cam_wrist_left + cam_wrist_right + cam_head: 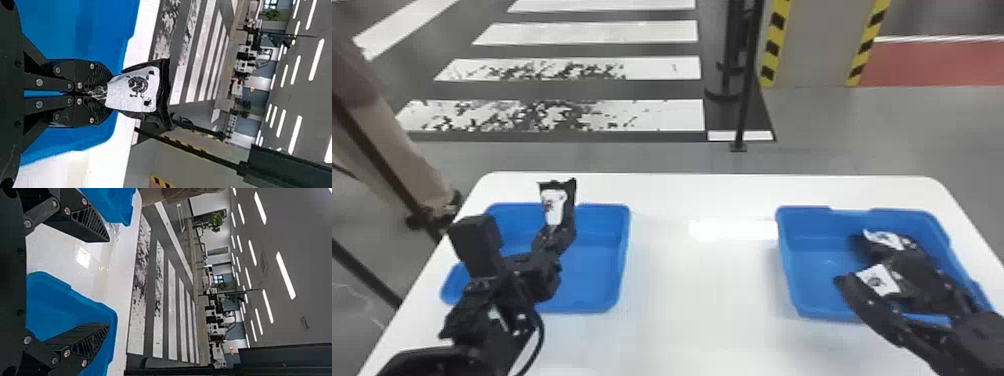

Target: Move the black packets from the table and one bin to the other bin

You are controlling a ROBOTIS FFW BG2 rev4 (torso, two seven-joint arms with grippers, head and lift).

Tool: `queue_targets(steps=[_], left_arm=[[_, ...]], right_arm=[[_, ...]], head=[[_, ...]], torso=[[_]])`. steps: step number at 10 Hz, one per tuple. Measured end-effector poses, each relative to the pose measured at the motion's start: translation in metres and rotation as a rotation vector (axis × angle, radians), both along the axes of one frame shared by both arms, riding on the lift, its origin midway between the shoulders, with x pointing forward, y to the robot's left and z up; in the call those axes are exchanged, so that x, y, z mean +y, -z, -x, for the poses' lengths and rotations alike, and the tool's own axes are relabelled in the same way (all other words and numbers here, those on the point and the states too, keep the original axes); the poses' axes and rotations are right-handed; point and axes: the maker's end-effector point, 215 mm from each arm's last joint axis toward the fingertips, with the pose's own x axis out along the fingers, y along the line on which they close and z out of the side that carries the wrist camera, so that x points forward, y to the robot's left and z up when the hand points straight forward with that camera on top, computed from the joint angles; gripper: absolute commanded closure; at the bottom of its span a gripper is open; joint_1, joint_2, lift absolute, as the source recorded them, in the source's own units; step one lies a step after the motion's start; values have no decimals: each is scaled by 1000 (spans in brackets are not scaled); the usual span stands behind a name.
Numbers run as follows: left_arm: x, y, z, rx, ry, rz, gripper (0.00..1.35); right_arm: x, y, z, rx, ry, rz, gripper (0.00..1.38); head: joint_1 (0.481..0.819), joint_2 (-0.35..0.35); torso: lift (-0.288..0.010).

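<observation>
Left gripper (555, 234), centre-left: fingers pinch black packet (555, 202) over bin (594, 272) | Right gripper (871, 268), lower right: fingers spread over other bin (809, 260), packets (884, 241) inside

Head view: table (702, 310) is looking smooth, glossy, reflecting glare right of centre; left bin (592, 265) and right bin (809, 265) are showing smooth plastic; left-side packet (571, 192) is looking creased, its label (553, 205) appearing matt.

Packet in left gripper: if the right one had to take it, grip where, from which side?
Upper end, probably from the right side: the left gripper pinches the packet at its lower end, and the free part stands upright, flaring wide toward the top.
</observation>
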Motion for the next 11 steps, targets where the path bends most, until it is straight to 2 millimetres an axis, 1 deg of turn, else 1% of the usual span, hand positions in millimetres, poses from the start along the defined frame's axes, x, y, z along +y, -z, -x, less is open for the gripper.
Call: queue_targets(steps=[1,3,4,5,6,7,8,9,10,11], left_arm=[[-16,-13,11,-28,32,10,1219],[-52,-30,30,-71,102,33,1219],[-72,-37,37,-92,140,44,1219],[-94,-44,40,-116,183,45,1219],[-112,-50,42,-139,220,30,1219],[-126,-56,42,-158,247,18,1219],[-136,-59,43,-165,266,17,1219],[-151,-64,45,-177,292,24,1219],[-170,-70,47,-192,328,40,1219],[-190,-77,50,-205,367,63,1219]], right_arm=[[-2,-12,-12,-12,2,-32,282],[-7,-27,-47,-29,-32,-91,282],[2,-34,-61,-17,-55,-87,282],[26,-44,-70,-2,-107,-87,283],[59,-52,-74,23,-182,-97,279],[94,-59,-72,50,-261,-117,280],[127,-66,-67,75,-343,-144,277],[158,-71,-63,100,-424,-177,277],[183,-75,-63,115,-493,-200,277],[200,-80,-68,116,-536,-199,279]], head=[[695,1],[695,-41],[695,-63],[695,-65],[695,-49],[695,-21],[695,-7],[695,23],[695,38],[695,35]], torso=[[-110],[-110],[-110],[-110],[-110],[-110],[-110],[-110],[-110],[-110]])
